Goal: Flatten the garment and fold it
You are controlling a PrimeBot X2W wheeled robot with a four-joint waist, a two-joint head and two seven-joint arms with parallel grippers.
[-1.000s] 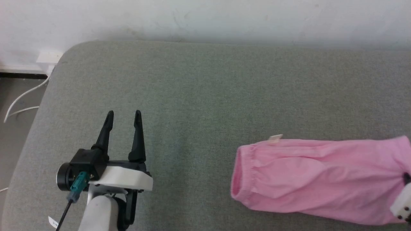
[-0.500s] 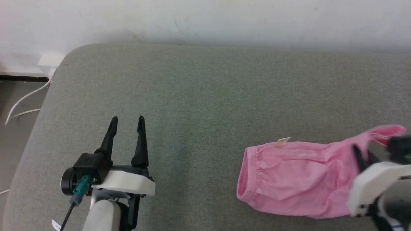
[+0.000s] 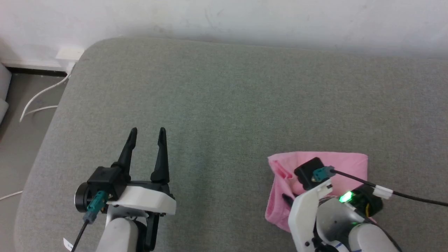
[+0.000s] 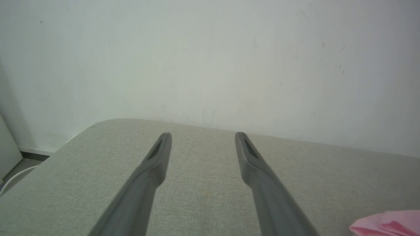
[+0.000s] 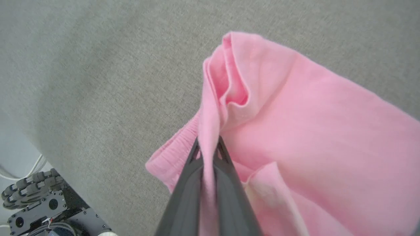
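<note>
Doubled leftward within the last second, the garment (image 3: pixel 346 161) now lies as a short pink stack at the near right of the grey upholstered surface (image 3: pixel 224 87). At near left, the left gripper (image 3: pixel 147 130) hovers spread and empty. The right gripper (image 5: pixel 207 147) pinches a fold beside the waistband (image 5: pixel 170 157). The cloth looks thin, light and limp, so it is probably best taken at hems or corners.

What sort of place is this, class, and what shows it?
Probably an indoor room, perhaps a home-like test space: a grey fabric couch or bed against a white wall, with white cables on the floor beside it.
</note>
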